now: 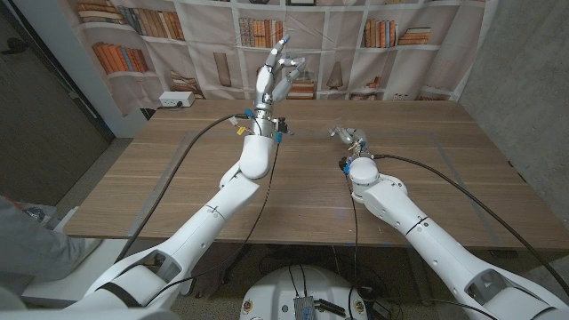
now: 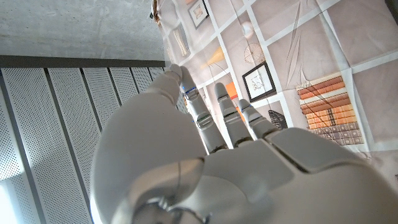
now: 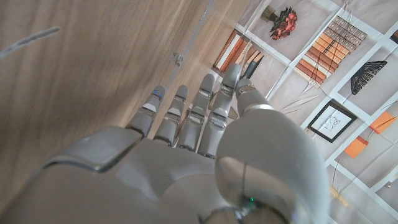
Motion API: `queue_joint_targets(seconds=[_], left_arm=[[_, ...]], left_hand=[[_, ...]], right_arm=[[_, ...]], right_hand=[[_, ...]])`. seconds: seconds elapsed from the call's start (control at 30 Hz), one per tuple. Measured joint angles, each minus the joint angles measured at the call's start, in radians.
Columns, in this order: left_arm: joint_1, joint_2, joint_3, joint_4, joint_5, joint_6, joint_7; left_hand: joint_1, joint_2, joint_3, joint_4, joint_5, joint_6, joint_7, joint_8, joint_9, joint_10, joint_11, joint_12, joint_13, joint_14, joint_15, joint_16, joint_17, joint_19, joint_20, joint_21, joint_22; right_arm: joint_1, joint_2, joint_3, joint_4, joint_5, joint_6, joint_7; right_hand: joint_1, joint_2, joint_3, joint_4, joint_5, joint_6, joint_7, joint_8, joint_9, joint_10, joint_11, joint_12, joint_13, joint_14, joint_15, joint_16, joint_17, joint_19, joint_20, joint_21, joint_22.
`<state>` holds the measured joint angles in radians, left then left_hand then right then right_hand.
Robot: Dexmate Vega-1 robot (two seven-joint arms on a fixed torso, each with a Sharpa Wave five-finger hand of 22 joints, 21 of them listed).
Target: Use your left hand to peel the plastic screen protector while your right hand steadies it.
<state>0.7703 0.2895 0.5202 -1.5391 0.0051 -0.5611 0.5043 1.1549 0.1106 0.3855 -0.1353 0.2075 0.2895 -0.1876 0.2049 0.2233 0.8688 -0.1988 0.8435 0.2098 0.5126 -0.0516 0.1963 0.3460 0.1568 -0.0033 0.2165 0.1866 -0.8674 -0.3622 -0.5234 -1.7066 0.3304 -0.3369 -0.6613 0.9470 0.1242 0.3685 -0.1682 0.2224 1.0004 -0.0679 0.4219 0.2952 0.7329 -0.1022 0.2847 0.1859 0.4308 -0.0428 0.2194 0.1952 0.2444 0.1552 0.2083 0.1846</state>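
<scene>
Spanning most of the head view, a broad brown wooden bench (image 1: 178,178) stands before a backdrop printed with bookshelves (image 1: 373,44). From the bottom corners we see two white robot arms reach in. The left arm (image 1: 222,196) rises steeply and lifts the left hand (image 1: 277,73) well above the bench, its fingers loosely spread and curved. We cannot tell whether it pinches anything. The right arm (image 1: 400,204) lies low, and the right hand (image 1: 348,138) sits near the bench surface, fingers straight and close together in its wrist view, with nothing visibly held.

We cannot make out the clear plastic screen protector anywhere; if it is present, it is too thin or transparent to show.

Our judgement: with the right hand apparently pressing on nothing, any peel would lack a steady anchor, and the film could lift whole or slip away.
</scene>
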Motion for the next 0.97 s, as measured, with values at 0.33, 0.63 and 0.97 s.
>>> queue_joint_targets(seconds=[0.33,0.63,0.97], left_arm=[[0.050,0.053,-0.024,-0.087,0.026,0.031,0.022],[0.104,0.083,-0.056,-0.142,0.013,0.054,0.050],[0.138,0.106,-0.079,-0.171,0.038,0.091,0.102]], left_hand=[[0.000,0.000,0.000,0.000,0.000,0.000,0.000,0.000,0.000,0.000,0.000,-0.001,0.000,0.000,0.000,0.000,0.000,0.000,0.000,0.000,0.000],[0.000,0.000,0.000,0.000,-0.002,0.000,0.000,0.000,0.000,0.000,0.000,-0.001,0.000,0.000,0.000,0.000,0.000,0.006,-0.006,0.000,0.000],[0.000,0.000,0.000,0.000,-0.003,0.000,0.000,0.000,0.000,0.000,0.000,-0.003,-0.001,0.000,0.000,0.000,0.000,0.006,-0.006,0.000,0.000]], right_arm=[[-0.017,-0.002,0.009,-0.018,-0.019,0.054,-0.005],[-0.023,-0.021,0.022,-0.019,-0.016,0.106,0.036],[-0.022,-0.033,0.033,-0.013,-0.005,0.122,0.062]], right_hand=[[-0.007,-0.007,-0.002,0.007,0.008,0.003,-0.008,0.005,0.009,0.000,0.000,-0.008,0.000,0.020,-0.002,0.000,0.003,0.037,-0.037,0.011,0.004],[-0.007,-0.007,-0.002,0.007,0.008,0.002,-0.009,0.006,0.014,-0.008,-0.008,-0.015,0.000,0.001,-0.002,-0.009,0.003,0.043,-0.032,0.018,0.004],[-0.007,-0.007,-0.006,0.011,0.008,0.001,-0.009,0.005,0.020,-0.009,-0.009,-0.015,0.000,0.001,-0.002,-0.013,0.005,0.050,-0.047,0.018,0.004]])
